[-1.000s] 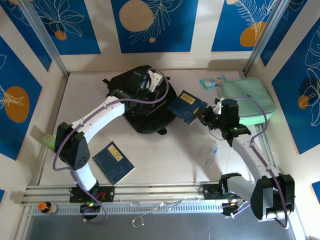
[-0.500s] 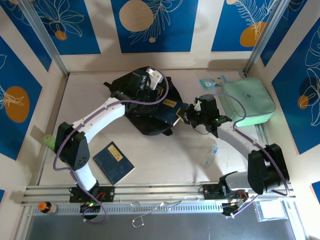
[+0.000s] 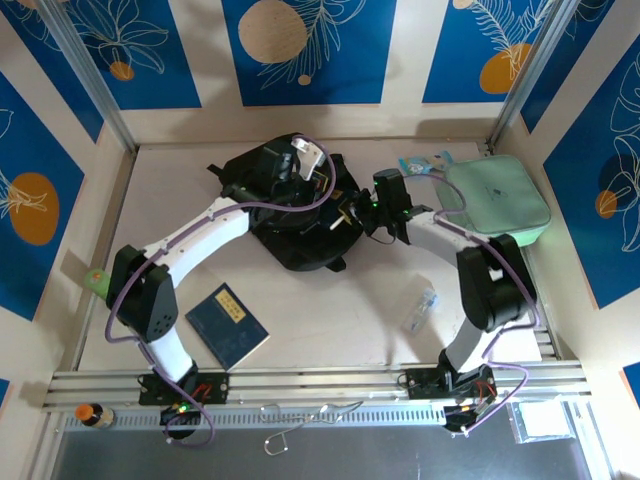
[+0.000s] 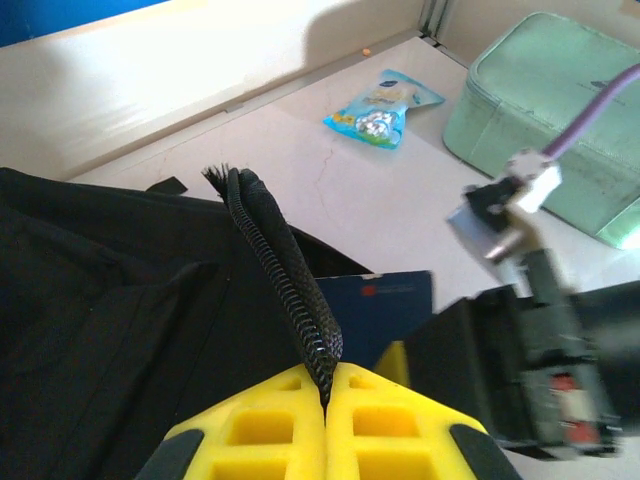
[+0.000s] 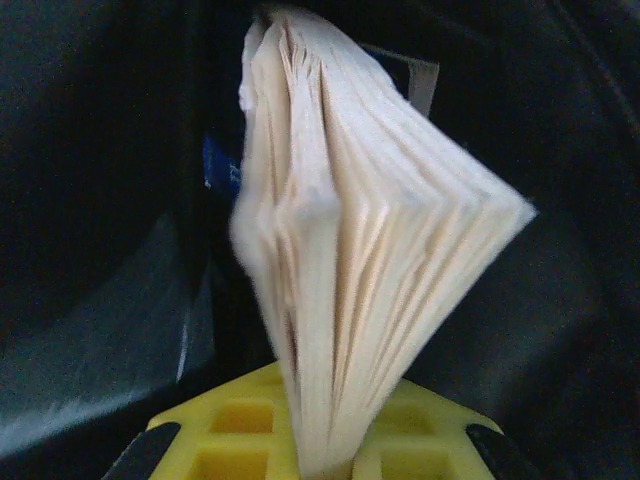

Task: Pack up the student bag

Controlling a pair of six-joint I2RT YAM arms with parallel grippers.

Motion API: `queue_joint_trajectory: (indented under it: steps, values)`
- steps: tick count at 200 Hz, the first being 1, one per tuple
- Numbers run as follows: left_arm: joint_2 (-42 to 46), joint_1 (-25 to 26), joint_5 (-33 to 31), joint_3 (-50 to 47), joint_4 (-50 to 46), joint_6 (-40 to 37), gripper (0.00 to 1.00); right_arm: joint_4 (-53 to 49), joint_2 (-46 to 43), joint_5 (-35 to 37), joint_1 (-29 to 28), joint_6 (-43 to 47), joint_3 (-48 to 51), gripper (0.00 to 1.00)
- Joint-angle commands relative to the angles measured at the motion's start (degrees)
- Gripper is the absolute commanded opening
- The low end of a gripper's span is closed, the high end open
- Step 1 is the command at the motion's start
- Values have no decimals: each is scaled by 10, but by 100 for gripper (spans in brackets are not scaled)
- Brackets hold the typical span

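Top external view: the student bag point(image 3: 290, 215) lies at the far middle of the table, and both arms meet at it. The left arm rises from its base, bends at the elbow to the left of the bag, and its white forearm stretches over the bag's top. The left gripper point(image 4: 325, 395) is pinched tight on the black zipper edge point(image 4: 280, 280) of the bag and holds it lifted, so the mouth stands open. The right arm bends sharply at the right of the bag, and its forearm reaches leftward to the opening. The right gripper point(image 5: 320, 455) clamps a book point(image 5: 350, 250) by its lower edge; the pages fan out and the book is partly inside the dark bag. To the right of the bag lie a mint-green case point(image 3: 497, 198) and a snack packet point(image 3: 420, 165). Nearer than the bag, well apart from it, a second blue book point(image 3: 227, 325) lies flat.
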State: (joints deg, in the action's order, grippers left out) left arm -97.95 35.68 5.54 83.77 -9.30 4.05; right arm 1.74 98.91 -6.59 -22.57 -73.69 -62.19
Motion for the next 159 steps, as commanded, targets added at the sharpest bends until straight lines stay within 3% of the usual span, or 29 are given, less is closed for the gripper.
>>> queue_joint_trajectory:
  steps: [1,53,90,123,159]
  values:
    - [36,2,21,-1,50,11,0,2,52,26,-13,-15,-53,3]
    - [40,3,23,-1,50,26,0,-30,180,53,-37,-54,-158,6]
    - [34,3,12,1,50,28,0,-20,219,32,-39,-56,-178,19]
    - [27,1,0,2,49,32,0,-35,178,21,-34,-36,-156,43]
    - [18,-6,-7,-4,36,43,0,-4,42,-11,-19,-7,-29,57]
